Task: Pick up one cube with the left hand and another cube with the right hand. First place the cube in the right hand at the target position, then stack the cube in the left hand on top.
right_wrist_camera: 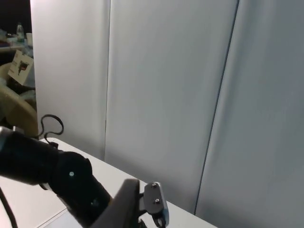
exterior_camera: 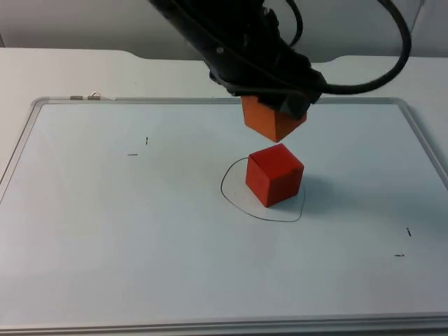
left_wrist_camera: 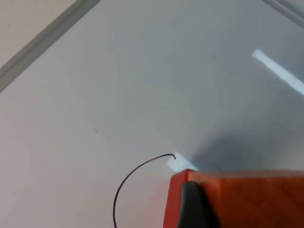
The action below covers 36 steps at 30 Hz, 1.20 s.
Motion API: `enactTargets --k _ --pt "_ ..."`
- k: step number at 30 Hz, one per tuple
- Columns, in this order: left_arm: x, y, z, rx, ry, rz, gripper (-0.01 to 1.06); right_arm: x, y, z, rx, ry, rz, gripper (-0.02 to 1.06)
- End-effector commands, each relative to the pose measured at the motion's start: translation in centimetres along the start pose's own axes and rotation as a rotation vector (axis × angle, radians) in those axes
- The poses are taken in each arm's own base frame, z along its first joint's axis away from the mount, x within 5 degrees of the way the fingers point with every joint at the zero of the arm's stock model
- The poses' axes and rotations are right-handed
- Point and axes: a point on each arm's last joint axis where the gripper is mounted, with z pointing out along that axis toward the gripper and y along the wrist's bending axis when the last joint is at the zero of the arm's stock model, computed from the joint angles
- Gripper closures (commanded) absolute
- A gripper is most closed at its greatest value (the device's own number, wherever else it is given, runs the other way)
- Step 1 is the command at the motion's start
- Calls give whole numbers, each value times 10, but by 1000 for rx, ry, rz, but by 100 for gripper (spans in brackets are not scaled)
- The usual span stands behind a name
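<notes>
A red cube (exterior_camera: 274,175) sits on the white board inside a hand-drawn black outline (exterior_camera: 231,199). Directly above it, a short gap away, hangs an orange cube (exterior_camera: 273,122), tilted with one corner down. My left gripper (exterior_camera: 280,105) is shut on it from above. In the left wrist view a black fingertip (left_wrist_camera: 192,204) presses against the orange cube (left_wrist_camera: 247,199), and an arc of the outline (left_wrist_camera: 137,171) lies beside it. The right arm waits away from the board, its wrist view facing the wall.
The board's metal frame (exterior_camera: 28,133) borders the work area. Small pen marks (exterior_camera: 133,154) (exterior_camera: 404,243) lie left and right. The grey partition wall (right_wrist_camera: 166,95) stands behind, with the left arm (right_wrist_camera: 57,175) in front of it.
</notes>
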Motion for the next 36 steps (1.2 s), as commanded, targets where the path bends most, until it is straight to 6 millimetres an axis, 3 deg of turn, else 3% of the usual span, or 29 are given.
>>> enactTargets --k 1,4,18,30,33,36 --pt "0 -1 7 10 17 -2 105 1 0 0 -1 4 -3 -1" --pt "5 1 21 19 46 -12 105 1 0 0 -1 4 -3 -1" --pt "16 6 41 6 67 -22 105 1 0 0 -1 4 -3 -1" --pt "17 8 44 -1 66 -18 105 1 0 0 -1 4 -3 0" --pt "17 8 44 -1 66 -18 97 1 0 0 -1 4 -3 0" --pt "18 7 44 1 70 -18 75 2 0 0 -1 8 -3 0"
